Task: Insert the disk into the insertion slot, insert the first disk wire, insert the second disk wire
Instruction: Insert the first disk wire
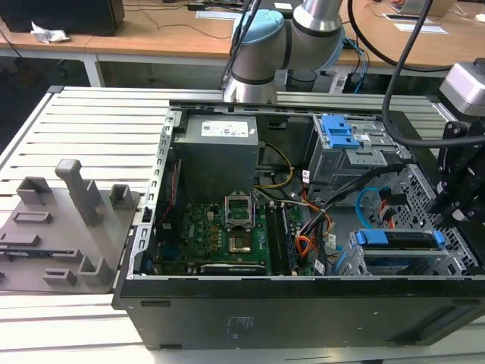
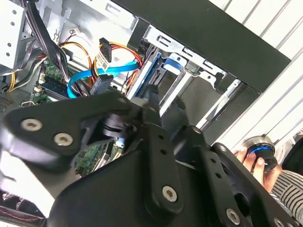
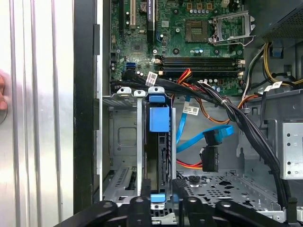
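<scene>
The disk [image 3: 160,142], dark with blue rails and a blue tab, sits lengthwise inside the insertion slot [image 3: 122,142], a grey perforated metal bay at the case's front corner. In the exterior view the disk [image 1: 398,239] lies in the same slot [image 1: 457,256] at the lower right. My black gripper [image 3: 158,208] straddles the disk's near end. It hangs over the right end of the bay [image 1: 455,205]. A blue flat disk wire [image 3: 201,138] and a black connector on red-orange wires [image 3: 209,158] lie loose beside the bay, plugged into nothing. Both also show in the second wrist view [image 2: 83,81] [image 2: 105,49].
A grey cage with blue tabs [image 1: 341,138] stands behind the bay. A thick black cable bundle [image 3: 236,118] crosses between motherboard [image 1: 220,227] and bay. The grey power supply [image 1: 216,148] sits at the back. A person's hand [image 2: 248,161] rests on a knob outside the case.
</scene>
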You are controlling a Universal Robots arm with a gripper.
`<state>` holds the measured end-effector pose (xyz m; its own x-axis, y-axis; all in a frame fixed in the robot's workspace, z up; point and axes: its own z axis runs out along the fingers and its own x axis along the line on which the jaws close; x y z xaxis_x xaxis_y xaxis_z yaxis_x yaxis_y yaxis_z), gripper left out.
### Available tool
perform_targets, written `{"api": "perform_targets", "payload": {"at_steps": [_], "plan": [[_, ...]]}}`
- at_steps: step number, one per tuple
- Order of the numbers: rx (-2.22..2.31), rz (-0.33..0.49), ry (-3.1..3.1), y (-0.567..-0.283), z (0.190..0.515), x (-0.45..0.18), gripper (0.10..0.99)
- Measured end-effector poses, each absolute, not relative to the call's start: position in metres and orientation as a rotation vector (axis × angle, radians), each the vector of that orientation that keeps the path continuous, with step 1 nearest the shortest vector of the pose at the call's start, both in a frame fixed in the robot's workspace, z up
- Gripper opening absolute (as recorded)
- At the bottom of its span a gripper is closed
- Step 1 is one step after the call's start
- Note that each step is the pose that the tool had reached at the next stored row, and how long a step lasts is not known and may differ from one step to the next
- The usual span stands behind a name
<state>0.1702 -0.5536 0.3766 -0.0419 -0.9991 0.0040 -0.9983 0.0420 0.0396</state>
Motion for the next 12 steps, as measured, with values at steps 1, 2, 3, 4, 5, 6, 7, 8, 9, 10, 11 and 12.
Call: {"api": "perform_targets", "payload": {"at_steps": [1, 2, 3, 4, 5, 6, 7, 8, 9, 10, 11, 12], "plan": [[2.153, -0.04, -2.246, -0.554, 0.377, 0.17, 0.294], [2.153, -0.04, -2.246, -0.554, 0.377, 0.17, 0.361], [2.153, -0.04, -2.246, -0.554, 0.377, 0.17, 0.361], [2.153, -0.039, -2.245, -0.553, 0.377, 0.17, 0.361], [2.153, -0.04, -2.246, -0.551, 0.377, 0.17, 0.361], [2.153, -0.04, -2.246, -0.549, 0.377, 0.17, 0.361], [2.153, -0.04, -2.245, -0.544, 0.377, 0.17, 0.361], [2.153, -0.04, -2.246, -0.539, 0.377, 0.17, 0.361], [2.153, -0.04, -2.246, -0.536, 0.377, 0.17, 0.361], [2.153, -0.04, -2.246, -0.531, 0.377, 0.17, 0.361], [2.153, -0.04, -2.246, -0.527, 0.377, 0.17, 0.361], [2.153, -0.04, -2.246, -0.523, 0.377, 0.17, 0.361]]}}
